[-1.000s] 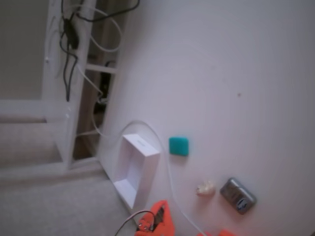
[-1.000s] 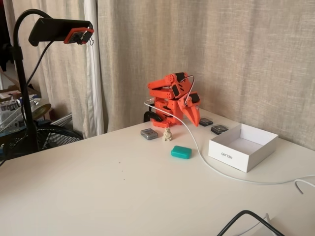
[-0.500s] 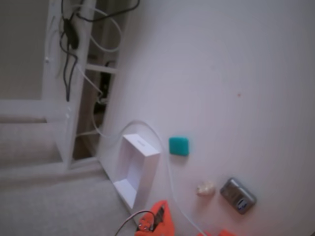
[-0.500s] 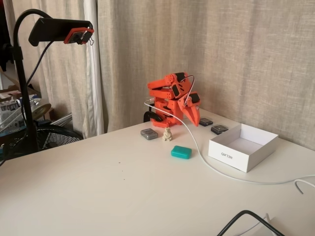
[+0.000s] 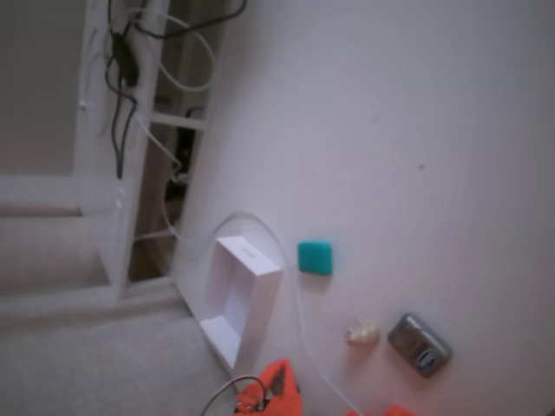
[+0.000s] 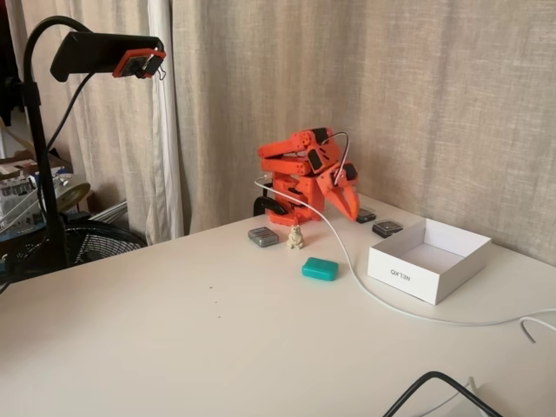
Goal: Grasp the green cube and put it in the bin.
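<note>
The green cube (image 6: 320, 268) lies flat on the white table, a small teal block, also seen from above (image 5: 315, 257). The bin (image 6: 427, 259) is a white open-topped box to the cube's right; from above the bin (image 5: 238, 299) sits left of the cube. My orange arm (image 6: 302, 174) is folded up at the back of the table, well behind the cube. Its gripper (image 6: 352, 211) points down and right, hanging in the air, and its fingers look closed together with nothing in them. Only a piece of the orange arm (image 5: 270, 395) shows at the bottom edge from above.
A white cable (image 6: 369, 294) runs between cube and bin. A beige lump (image 6: 295, 236) and a grey gadget (image 6: 263, 236) sit behind the cube, with two dark gadgets (image 6: 387, 228) near the bin. A white shelf frame (image 5: 117, 147) with cables stands beside the table.
The arm has stayed at about the same height and the gripper has swung a little to the right in the side view. From above, the orange part has slid lower. Cube and bin have not moved.
</note>
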